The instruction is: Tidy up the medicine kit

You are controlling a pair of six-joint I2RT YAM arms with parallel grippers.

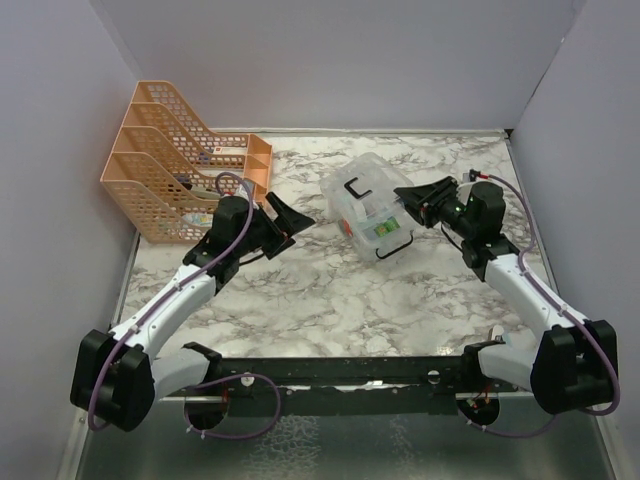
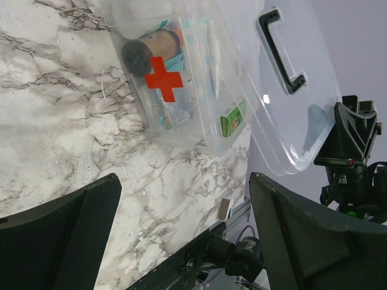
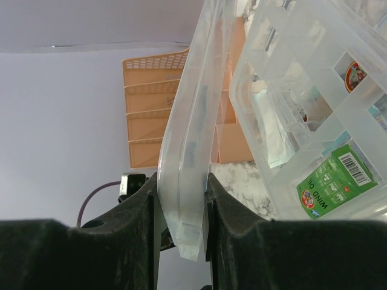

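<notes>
The clear plastic medicine kit stands mid-table with a red cross on the side facing my left gripper. Its clear lid, which has a black handle, is raised. My right gripper is shut on the lid's edge, which sits pinched between both pads. A green box and packets lie in the kit's compartments. My left gripper is open and empty, hovering left of the kit; its fingers frame bare table.
An orange mesh file rack stands at the back left, behind the left arm; it also shows in the right wrist view. The marble table lies between the arms. Grey walls enclose the sides and back.
</notes>
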